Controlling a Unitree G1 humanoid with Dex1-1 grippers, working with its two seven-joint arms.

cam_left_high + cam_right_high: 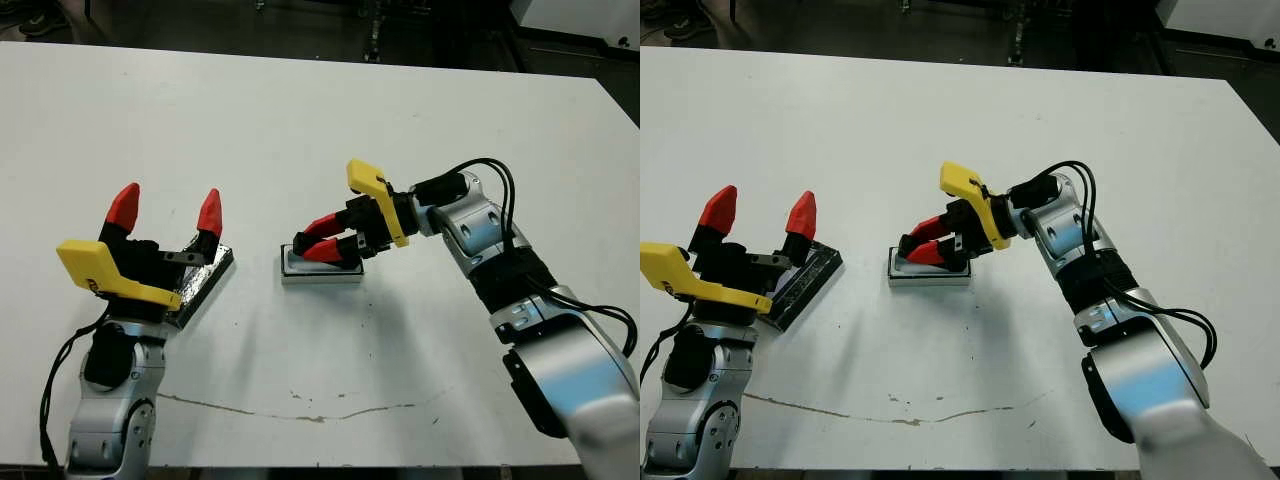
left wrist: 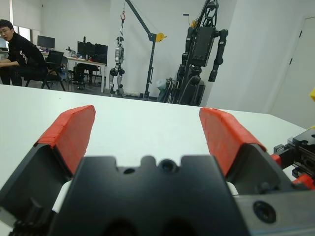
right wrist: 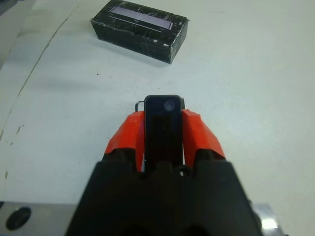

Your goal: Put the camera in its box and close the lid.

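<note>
Red-tipped fingers of the right gripper [image 3: 163, 129] were clamped on the camera [image 3: 163, 125], a small black bar seen end-on between the 2 pads in the right wrist view. In the head views that gripper hung low over the box [image 1: 321, 270], the shallow white-walled tray near the table's middle; whether the camera already touched the tray floor could not be told. The lid [image 1: 203, 283] — glossy black slab with speckled sides — lay apart to the robot's left, partly under the left gripper [image 1: 167, 211], whose 2 fingers stood spread wide, pointing up and holding nothing. Step in hand, by judgement: placing the camera into the box, the lid not yet taken up. The next move would call for the bar to be aligned with the tray's length and settled flat inside the walls before release; a tilted end could ride up on a wall. Surface: white table [image 1: 300, 130], matte, with a thin dark crack-like line [image 1: 290, 410] and small specks near the front edge. Room — seen in the left wrist view: an open office with a seated person [image 2: 17, 49] at desks, a small humanoid hanging from a hoist [image 2: 118, 61], a larger dark humanoid [image 2: 199, 54] by the wall.
</note>
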